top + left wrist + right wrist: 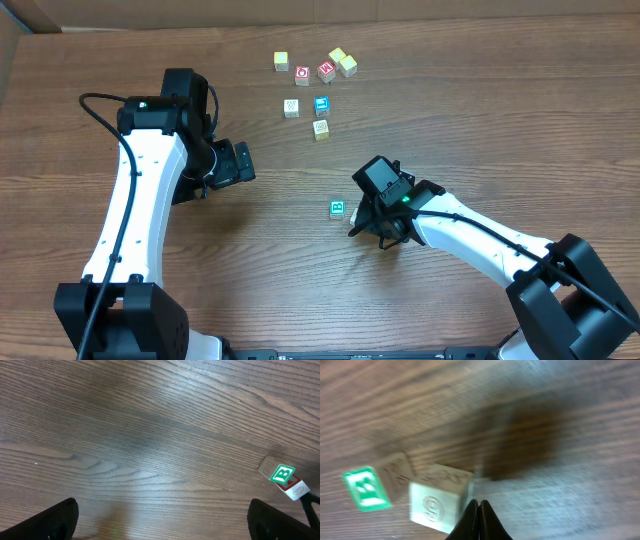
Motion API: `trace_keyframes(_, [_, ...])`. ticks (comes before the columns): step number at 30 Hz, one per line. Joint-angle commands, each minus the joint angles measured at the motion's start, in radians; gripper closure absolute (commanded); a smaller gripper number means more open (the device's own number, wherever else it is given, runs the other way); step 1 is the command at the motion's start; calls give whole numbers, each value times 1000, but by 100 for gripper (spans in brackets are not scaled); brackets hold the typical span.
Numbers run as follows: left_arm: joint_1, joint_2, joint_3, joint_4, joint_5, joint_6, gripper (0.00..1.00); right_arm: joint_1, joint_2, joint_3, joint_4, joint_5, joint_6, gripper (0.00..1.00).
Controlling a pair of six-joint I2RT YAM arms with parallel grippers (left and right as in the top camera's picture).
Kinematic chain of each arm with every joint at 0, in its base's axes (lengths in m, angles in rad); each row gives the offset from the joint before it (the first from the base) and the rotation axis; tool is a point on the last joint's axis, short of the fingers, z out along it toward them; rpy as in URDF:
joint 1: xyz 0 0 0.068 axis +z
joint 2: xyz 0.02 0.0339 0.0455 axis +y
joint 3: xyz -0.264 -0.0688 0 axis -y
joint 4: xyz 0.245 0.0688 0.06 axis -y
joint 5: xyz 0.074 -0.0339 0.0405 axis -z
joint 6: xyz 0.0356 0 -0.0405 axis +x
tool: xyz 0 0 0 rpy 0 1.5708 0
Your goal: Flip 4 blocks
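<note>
Green-lettered, the block (337,208) lies on the table (250,270) right next to another cube, just beside our right gripper (478,515), whose jaws are pressed together — a thin tip for levering it over, we judge — while our left gripper (164,521) hangs wide open, empty.

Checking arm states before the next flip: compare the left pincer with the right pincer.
The left pincer stands wide open; the right pincer is shut, tips together. The left pincer is well away from the green B block; the right pincer is close beside it. Both hold nothing.
</note>
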Motion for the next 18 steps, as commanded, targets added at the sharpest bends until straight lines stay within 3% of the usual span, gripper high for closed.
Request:
trace_keyframes(1, [-2, -9, 21, 1, -11, -18, 0, 9, -2, -5, -24, -13, 9, 96])
trace_keyframes(18, [-2, -9, 21, 1, -11, -18, 0, 35, 33, -5, 108, 81, 8, 96])
